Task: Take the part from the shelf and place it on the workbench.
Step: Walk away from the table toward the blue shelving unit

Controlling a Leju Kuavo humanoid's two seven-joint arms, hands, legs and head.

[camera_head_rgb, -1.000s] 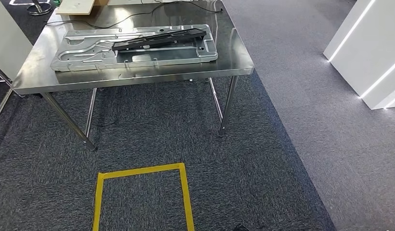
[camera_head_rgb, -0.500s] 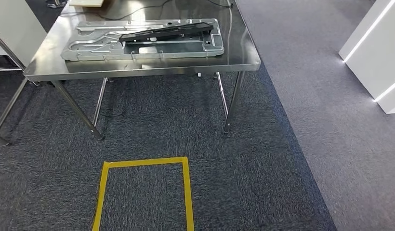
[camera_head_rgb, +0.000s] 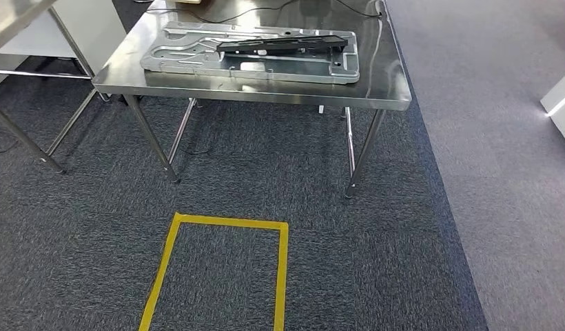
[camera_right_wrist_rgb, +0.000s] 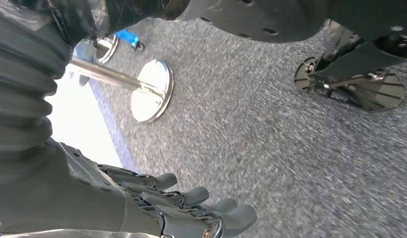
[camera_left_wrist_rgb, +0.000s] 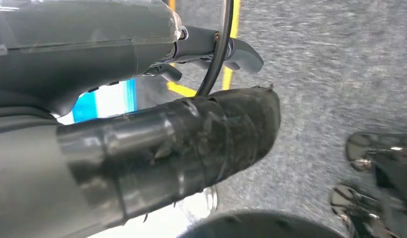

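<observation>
- A long, thin black part [camera_head_rgb: 282, 45] is lying flat on a big grey metal panel [camera_head_rgb: 197, 58], reaching slantwise across the panel's far right half.
- The part is looking matte and dark, with a ridged, uneven top, standing out against the pale pressed panel with its ribs and holes.
- The panel is resting on a shiny steel workbench [camera_head_rgb: 266, 88] standing on dark carpet.
- A yellow tape rectangle [camera_head_rgb: 224, 224] is marking the carpet in front of the workbench.
- The left hand [camera_left_wrist_rgb: 191, 129] is holding nothing, its thumb and fingers apart over the carpet.
- The right hand [camera_right_wrist_rgb: 181, 208] is hanging empty, fingers loosely spread.
</observation>
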